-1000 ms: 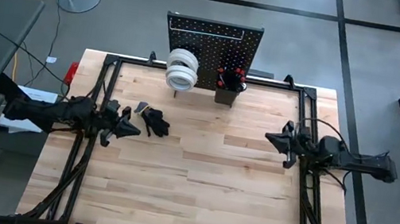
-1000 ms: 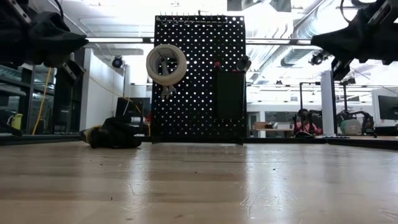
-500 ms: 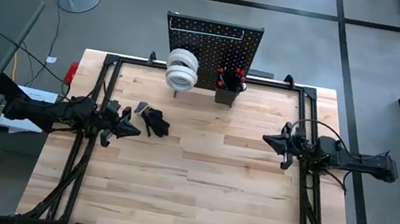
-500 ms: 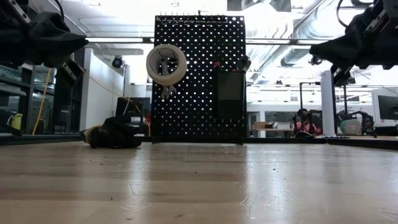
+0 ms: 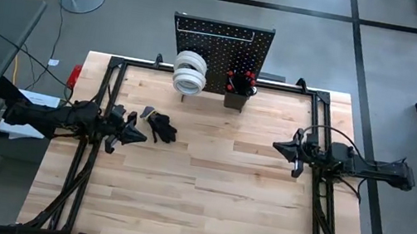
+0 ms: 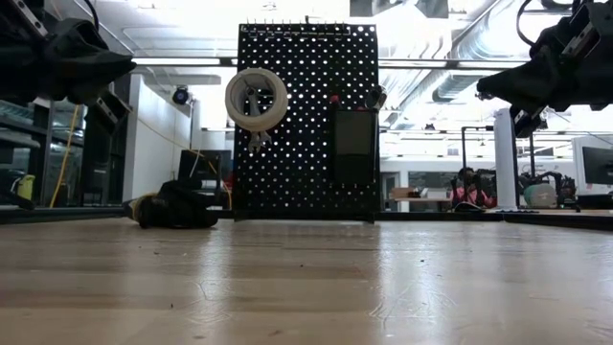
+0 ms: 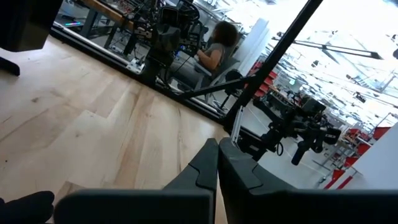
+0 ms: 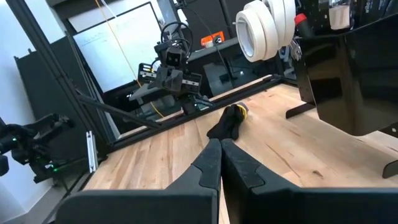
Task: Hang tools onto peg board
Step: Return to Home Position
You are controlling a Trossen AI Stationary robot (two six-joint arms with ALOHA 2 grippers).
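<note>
The black peg board (image 5: pixel 222 39) stands upright at the table's far edge. White tape rolls (image 5: pixel 189 72) hang from a peg on its front, left of a black bin (image 5: pixel 237 96) with red-handled tools (image 5: pixel 241 79) sticking up out of it. A dark lump (image 5: pixel 161 129) with a yellowish end lies on the table at the left. My left gripper (image 5: pixel 141 135) is shut, level above the table, just left of the lump. My right gripper (image 5: pixel 276 147) is shut at the right, holding nothing.
Black frame rails (image 5: pixel 94 149) run along both sides of the wooden table (image 5: pixel 204 200). The middle and near parts of the table are bare wood. A person sits far off in the room behind the table (image 6: pixel 467 190).
My right gripper has tipped its fingertips a little downward while staying in place at the table's right. The tools and the peg board have not moved.
</note>
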